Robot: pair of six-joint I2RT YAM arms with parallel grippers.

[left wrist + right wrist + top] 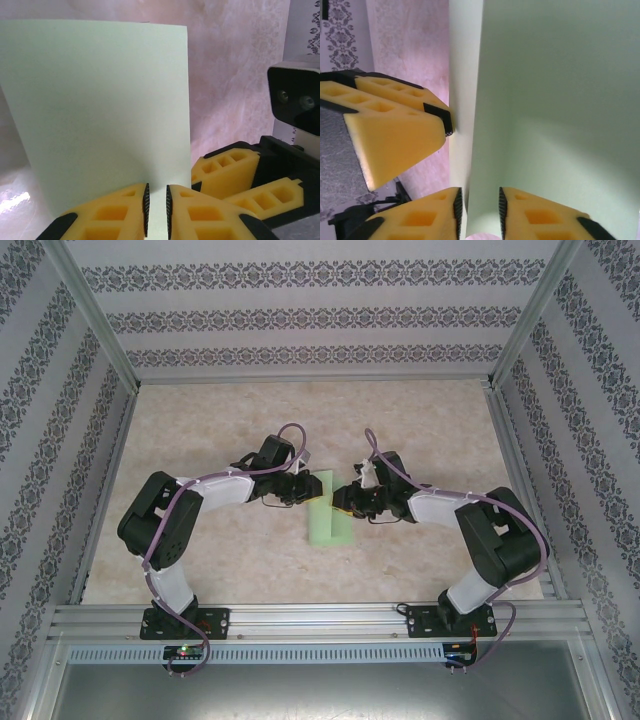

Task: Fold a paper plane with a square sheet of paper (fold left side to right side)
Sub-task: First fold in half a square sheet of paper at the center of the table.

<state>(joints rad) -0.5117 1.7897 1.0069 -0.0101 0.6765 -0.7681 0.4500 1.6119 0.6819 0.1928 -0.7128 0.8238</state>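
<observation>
Patterned walls enclose a marbled tabletop (250, 430). At centre the left gripper (156, 212) pinches the square sheet of paper (328, 520) by one edge; the right gripper (479, 212) is closing on the sheet beside it. Both arms bend inward, elbows out, wrists nearly meeting.

In the overhead view we are finding both pincers too small to judge, and they are covering the far part of the square sheet of paper (328, 525). In the right wrist view the sheet is running off the top and right edges.
</observation>
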